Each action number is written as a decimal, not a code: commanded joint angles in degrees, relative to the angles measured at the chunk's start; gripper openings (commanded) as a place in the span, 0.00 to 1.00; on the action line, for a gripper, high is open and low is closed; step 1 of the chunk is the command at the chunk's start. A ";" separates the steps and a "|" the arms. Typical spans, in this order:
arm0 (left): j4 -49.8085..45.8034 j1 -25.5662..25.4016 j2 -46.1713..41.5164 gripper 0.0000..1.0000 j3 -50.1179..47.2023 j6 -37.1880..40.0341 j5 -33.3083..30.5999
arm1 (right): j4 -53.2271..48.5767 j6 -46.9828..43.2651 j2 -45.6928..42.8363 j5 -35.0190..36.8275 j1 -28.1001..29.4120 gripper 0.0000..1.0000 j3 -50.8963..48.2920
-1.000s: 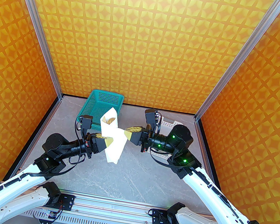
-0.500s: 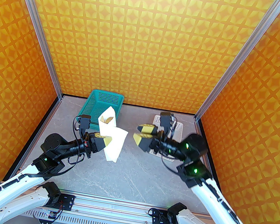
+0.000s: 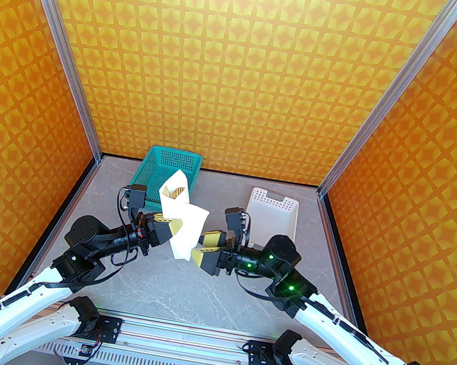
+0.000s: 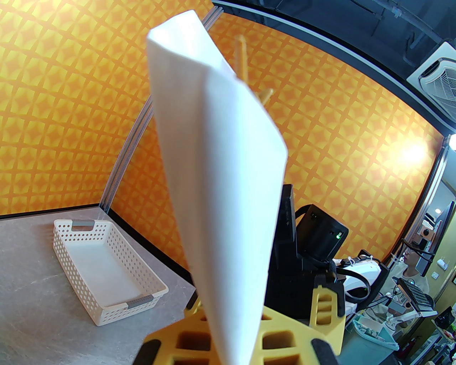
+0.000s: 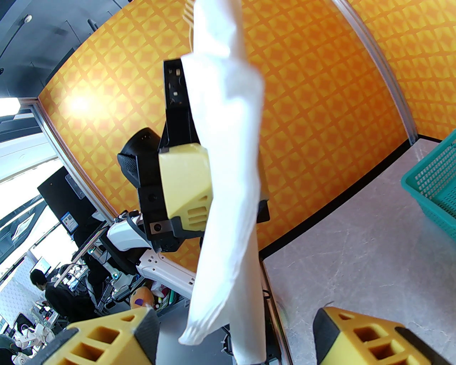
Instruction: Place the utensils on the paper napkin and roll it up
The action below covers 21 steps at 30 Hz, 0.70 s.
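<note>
From above, the paper napkin (image 3: pixel 181 223) is a white, loosely rolled cone held clear of the table, with the tan tips of the utensils (image 3: pixel 178 193) poking from its upper end. The left gripper (image 3: pixel 176 229) is clamped on its side. The right gripper (image 3: pixel 201 247) stands with its jaws apart at the lower end.

In the left wrist view, the napkin (image 4: pixel 221 171) rises from between the pinching yellow fingers (image 4: pixel 288 326).

In the right wrist view, the roll (image 5: pixel 231 214) hangs between the spread fingers (image 5: pixel 146 331), touching neither.
</note>
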 commanded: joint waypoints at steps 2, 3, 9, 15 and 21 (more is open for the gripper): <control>-0.23 0.19 -0.08 0.00 1.79 0.47 -0.78 | 2.36 -0.06 1.66 1.02 0.80 0.68 1.07; -0.32 0.23 -0.08 0.00 1.88 0.53 -0.77 | 2.34 -0.06 1.84 0.92 0.89 0.65 1.05; -0.37 0.27 0.09 0.00 1.81 0.55 -0.74 | 1.34 -0.32 1.35 0.73 1.06 0.50 0.58; 1.59 0.23 0.27 0.00 1.44 -1.31 -0.65 | 2.20 0.02 1.19 -0.01 1.14 0.47 -0.68; 3.57 0.19 0.84 0.00 1.22 -3.58 0.33 | 4.28 0.65 1.28 -0.67 1.15 0.48 -1.75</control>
